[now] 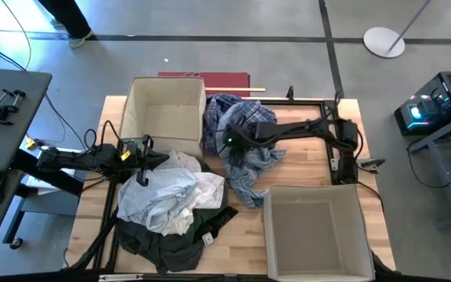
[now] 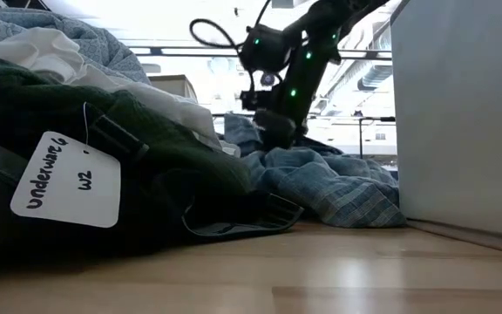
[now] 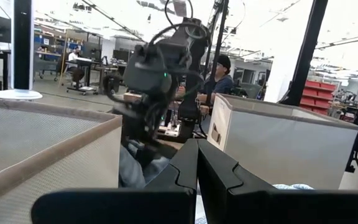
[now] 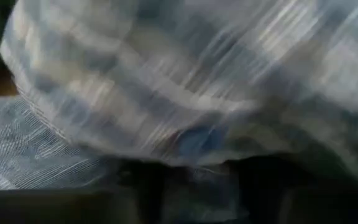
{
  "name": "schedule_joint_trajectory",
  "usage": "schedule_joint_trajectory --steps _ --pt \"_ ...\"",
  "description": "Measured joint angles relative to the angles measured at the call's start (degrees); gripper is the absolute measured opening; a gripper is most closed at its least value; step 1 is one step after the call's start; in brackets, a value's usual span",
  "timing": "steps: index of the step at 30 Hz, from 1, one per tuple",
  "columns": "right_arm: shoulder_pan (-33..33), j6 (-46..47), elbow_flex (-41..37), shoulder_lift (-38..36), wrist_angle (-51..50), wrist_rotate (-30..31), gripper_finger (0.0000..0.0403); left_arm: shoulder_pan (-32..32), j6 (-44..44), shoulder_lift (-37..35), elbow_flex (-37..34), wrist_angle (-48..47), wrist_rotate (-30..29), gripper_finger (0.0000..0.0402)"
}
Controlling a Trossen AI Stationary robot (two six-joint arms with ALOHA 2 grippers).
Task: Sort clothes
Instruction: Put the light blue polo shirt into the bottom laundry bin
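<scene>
Right pincer (image 1: 239, 149) down in the plaid shirt (image 1: 245, 168)

The shirt lies mid-worktop between the two bins, directly under the right arm, trailing toward the near bin (image 1: 316, 232). Fabric fills its wrist view, so whether it grips is unclear. The left pincer (image 1: 142, 149), closed and empty, waits by the white pile (image 1: 171, 196).

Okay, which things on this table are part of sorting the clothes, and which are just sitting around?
Part of the job:
plaid shirt, under the right gripper
white pieces
dark green garment
two fabric bins

Just lying about:
red board behind the table
paper tag
left gripper, shut, waiting
</scene>
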Motion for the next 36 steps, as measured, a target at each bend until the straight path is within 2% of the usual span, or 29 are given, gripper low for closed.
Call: schedule_joint_trajectory --steps 3,4,8,12,18,21,26,30,34,36 --pt "1.28 -2.1 0.0 0.33 1.77 1.48 0.0032 0.0 -0.09 0.0 -0.01 0.0 0.07 0.0001" --pt "1.94 -3.06 0.0 -0.28 2.09 2.61 0.0018 0.0 -0.3 0.0 -0.02 -0.01 0.07 0.0001" --pt "5.48 -3.72 -0.04 -6.07 2.87 9.25 0.0027 -0.02 -0.57 0.0 -0.02 -0.02 0.15 0.0001" --pt "9.87 -3.79 -0.04 -15.49 2.72 15.99 0.0007 -0.02 -0.59 0.0 -0.02 0.68 0.15 0.0001" --pt "17.79 -5.49 -0.04 -29.58 3.03 27.9 0.0011 -0.02 -0.57 0.0 -0.01 1.57 0.27 0.0001" --pt "21.07 -8.34 -0.04 -35.09 3.86 31.88 0.0005 -0.02 -0.26 0.01 -0.01 1.84 0.57 0.0001" --pt "25.36 -15.0 -0.04 -42.66 10.61 34.44 0.0006 0.0 -0.11 0.02 -0.02 2.58 0.59 0.0001" --pt "27.24 -25.91 -0.04 -46.23 23.17 34.54 0.0003 0.0 -0.09 0.02 -0.02 2.56 0.59 0.0001" --pt "27.67 -35.28 -0.04 -48.88 36.0 32.09 0.0004 0.0 -0.09 0.02 -0.02 2.6 0.59 0.0001" --pt "27.67 -36.73 -0.04 -50.08 39.88 29.36 0.0004 0.0 -0.07 0.02 -0.02 2.6 0.59 0.0001"
